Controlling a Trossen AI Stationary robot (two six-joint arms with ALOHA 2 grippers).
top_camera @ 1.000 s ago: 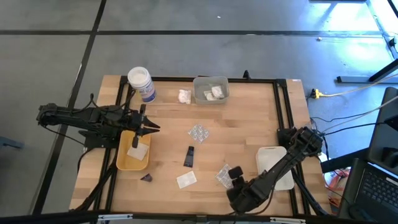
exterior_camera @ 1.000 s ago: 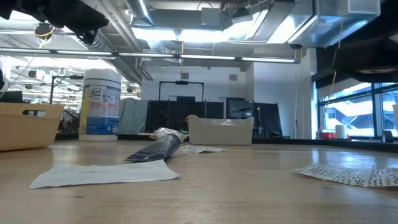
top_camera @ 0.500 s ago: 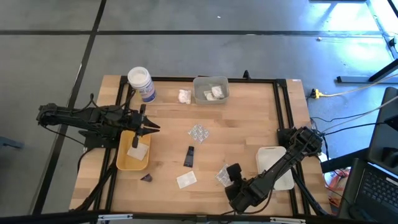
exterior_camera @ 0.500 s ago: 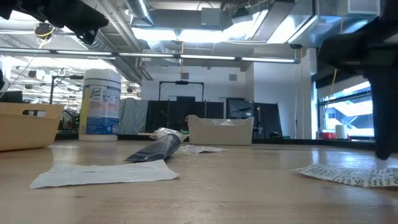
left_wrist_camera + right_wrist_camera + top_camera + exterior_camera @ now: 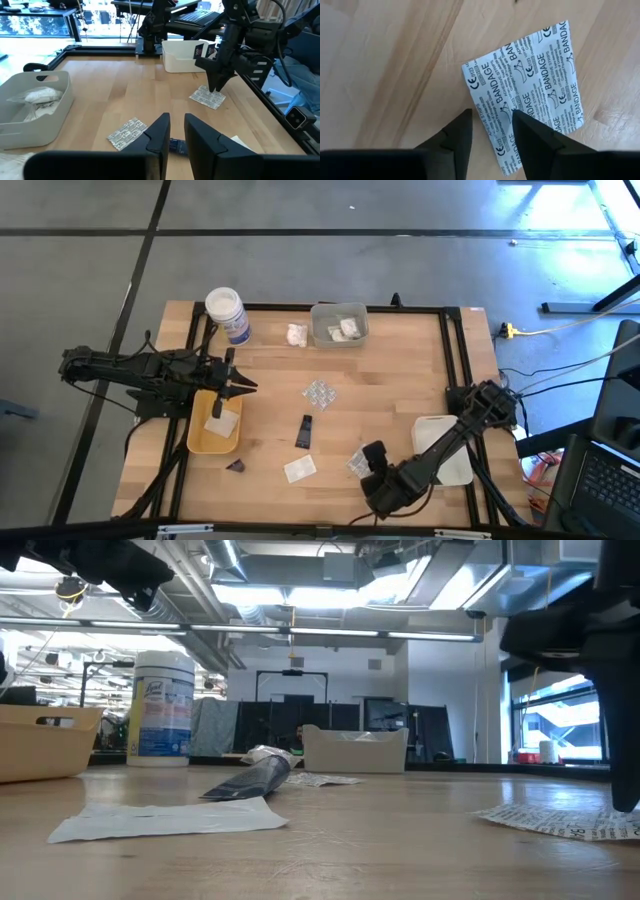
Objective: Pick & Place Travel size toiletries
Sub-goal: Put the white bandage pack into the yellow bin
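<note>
My right gripper [image 5: 492,125] is open and points down over a printed bandage packet [image 5: 530,85] that lies flat on the wood near the table's near edge [image 5: 358,463]. Its tips stand at the packet's edge [image 5: 560,823]. My left gripper [image 5: 177,131] hangs over the yellow tray [image 5: 200,442], its fingers a narrow gap apart and holding nothing. A white sachet [image 5: 222,425] lies in that tray. Loose on the table are a second printed packet [image 5: 320,392], a dark tube [image 5: 304,430], a flat white sachet [image 5: 299,469], a small dark wedge [image 5: 235,465] and a white lumpy packet [image 5: 296,334]. My right gripper comes at the bandage packet from above, fingers [image 5: 216,89] pointing down at the packet's edge [image 5: 487,107]. Whether the tips touch it or stop just above it, I cannot tell. The packet lies flat on the table.
A grey tray [image 5: 338,323] holding white packets sits at the far edge, with the big white jar [image 5: 227,313] to its left. A white tray [image 5: 445,445] lies under my right arm. A dark metal frame [image 5: 455,350] borders the table.
My right gripper has moved a little toward the table's left and far side and come to the bandage packet; in the low view it has entered from the right at table height. The packet has not shifted.
</note>
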